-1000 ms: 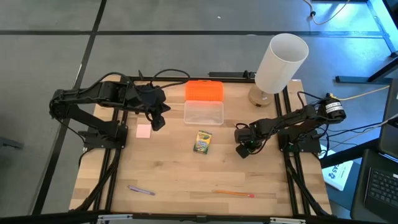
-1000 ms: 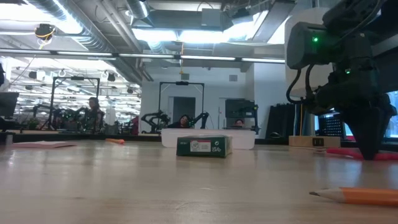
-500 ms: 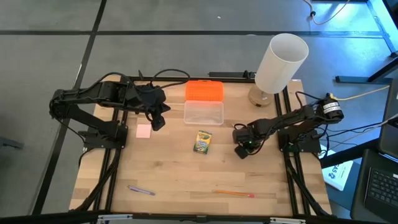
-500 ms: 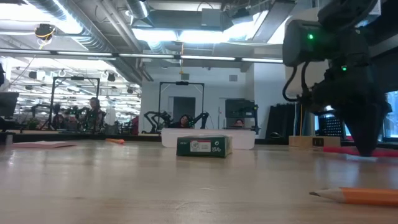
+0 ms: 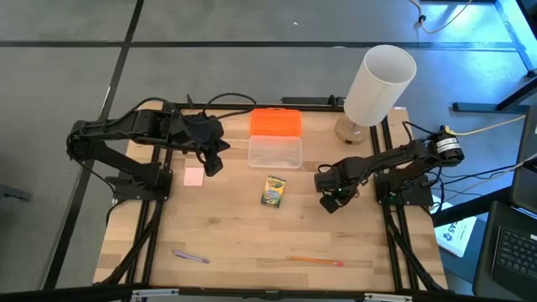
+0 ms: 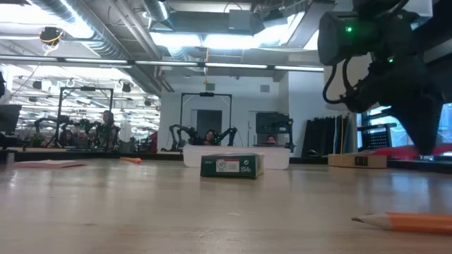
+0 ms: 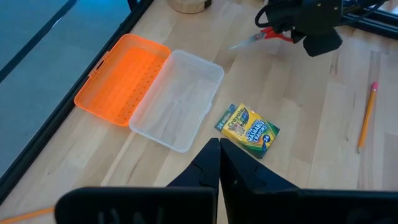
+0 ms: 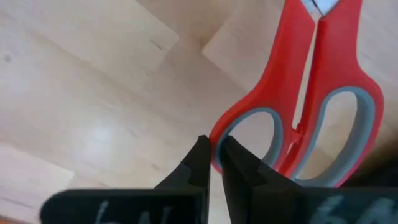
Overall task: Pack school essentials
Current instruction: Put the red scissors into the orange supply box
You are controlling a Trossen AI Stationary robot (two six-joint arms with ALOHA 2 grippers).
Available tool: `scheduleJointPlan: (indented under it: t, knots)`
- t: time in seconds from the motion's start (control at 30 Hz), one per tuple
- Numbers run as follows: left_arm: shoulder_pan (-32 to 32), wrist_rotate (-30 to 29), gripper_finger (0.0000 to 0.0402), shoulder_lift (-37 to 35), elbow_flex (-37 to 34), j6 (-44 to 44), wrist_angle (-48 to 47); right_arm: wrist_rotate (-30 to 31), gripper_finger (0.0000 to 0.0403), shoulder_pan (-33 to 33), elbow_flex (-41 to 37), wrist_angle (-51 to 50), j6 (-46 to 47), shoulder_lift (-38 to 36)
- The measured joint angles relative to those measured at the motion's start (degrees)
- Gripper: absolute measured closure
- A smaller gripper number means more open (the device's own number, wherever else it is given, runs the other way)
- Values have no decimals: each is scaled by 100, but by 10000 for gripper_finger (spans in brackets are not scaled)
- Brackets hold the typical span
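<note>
We see the right gripper (image 5: 330,204) clamped on the scissors (image 8: 311,99); the left gripper (image 5: 212,164) waits closed near the pad (image 5: 194,177).

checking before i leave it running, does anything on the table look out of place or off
Nothing looks spilled or damaged. The right gripper is shut on the red-handled scissors, pinching only one handle loop, so they could swing. The clear plastic box lies open; the crayon box sits slightly askew beside it.

Red-handled scissors (image 8: 311,93) with grey-lined loops, yellow-green crayon box (image 5: 273,191), orange pencil (image 5: 315,261), pink pad (image 5: 194,177).
</note>
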Motion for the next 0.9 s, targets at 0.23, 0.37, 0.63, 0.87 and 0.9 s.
scheduleJointPlan:
  t: [0.23,0.37,0.63,0.87,0.9]
  knots:
    - [-2,0,401,-1,0,0,0,153,380,-114,476,-307,-324,-7]
    - [-2,0,401,-2,0,0,0,365,377,-348,805,-321,-728,-7]
    - [0,0,401,-2,0,2,-2,843,378,-990,1431,-300,-2029,-9]
    - [-2,-4,401,0,0,2,-2,960,379,-1482,1552,762,-3127,22]
    - [-2,-7,401,-2,0,2,-2,960,379,-1543,1553,966,-3280,59]
